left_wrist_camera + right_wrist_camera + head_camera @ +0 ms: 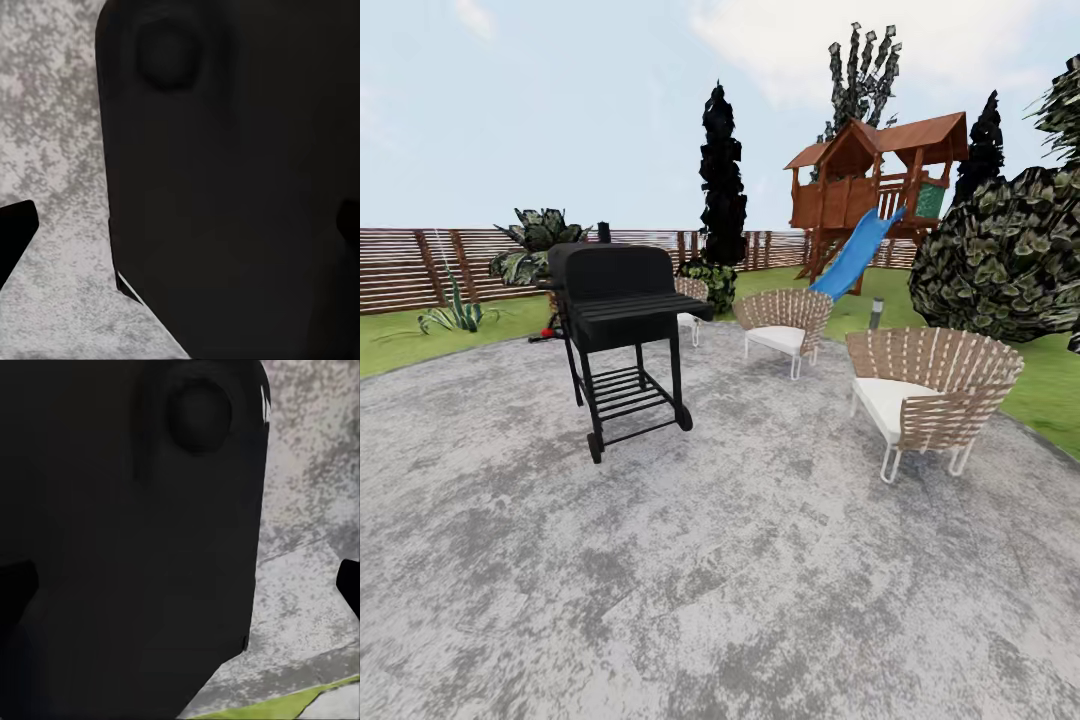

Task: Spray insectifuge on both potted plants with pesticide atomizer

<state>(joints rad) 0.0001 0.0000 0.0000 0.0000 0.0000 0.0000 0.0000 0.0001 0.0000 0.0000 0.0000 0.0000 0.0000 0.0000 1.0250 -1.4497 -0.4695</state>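
Observation:
The pesticide atomizer is on the ground ahead, to the left. I stand on the round grey stone patio (720, 580) of the garden, with lawn (420, 345) and a brown slatted fence (420, 265) beyond. A low plant with pale-speckled pointed leaves (538, 240) shows behind a black grill, its base hidden, so I cannot tell whether it is one of the potted plants. My left gripper (180, 229) is open, its fingertips (15, 232) far apart over patio stone and a dark part of my body. My right gripper (180, 585) is open too, holding nothing.
A black wheeled grill (622, 330) stands ahead on the left. Wicker chairs (930, 395) (785, 325) sit to the right. A striped spiky agave (455, 315) grows by the fence. A wooden playhouse with a blue slide (865, 200), a dark cypress (722, 180) and a big bush (1000, 255) stand farther back.

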